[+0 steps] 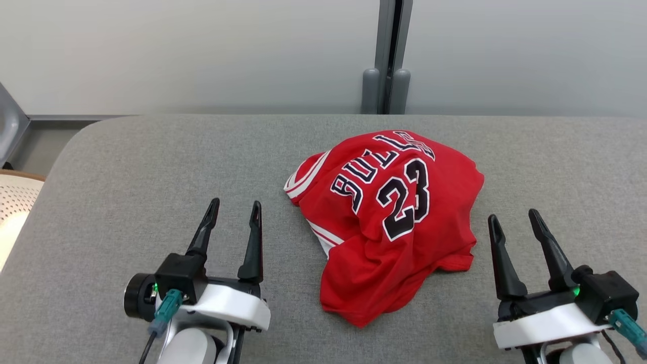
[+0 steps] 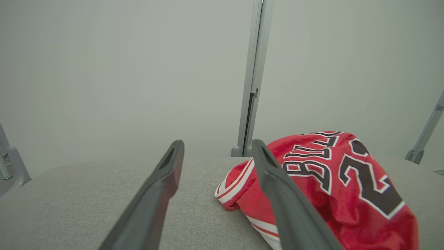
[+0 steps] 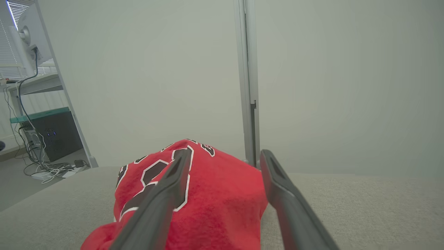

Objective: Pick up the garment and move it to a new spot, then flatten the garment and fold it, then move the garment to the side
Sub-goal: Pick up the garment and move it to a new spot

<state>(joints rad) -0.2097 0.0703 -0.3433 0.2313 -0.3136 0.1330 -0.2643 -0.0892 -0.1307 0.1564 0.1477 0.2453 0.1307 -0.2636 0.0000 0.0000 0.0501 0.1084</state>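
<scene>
A crumpled red basketball jersey (image 1: 389, 227) with white and black trim, the word BULLS and the number 23 in black with white outlines, lay in a loose heap on a grey fabric-covered table (image 1: 151, 162). From the head camera it sat a little right of the table's middle, between the two arms, with its striped armhole edge turned toward the robot's left. The left gripper (image 1: 235, 203) hovered over bare tabletop near the jersey's left side, its two long dark fingers spread apart with nothing between them and not touching the cloth. The right gripper (image 1: 513, 216) sat just beside the jersey's right edge, its fingers likewise spread wide and empty. In the right wrist view the red fabric rose just ahead of that gripper's fingers. Behind the table stood a pale wall (image 1: 202, 50) divided by an upright grey metal post (image 1: 388, 50)
</scene>
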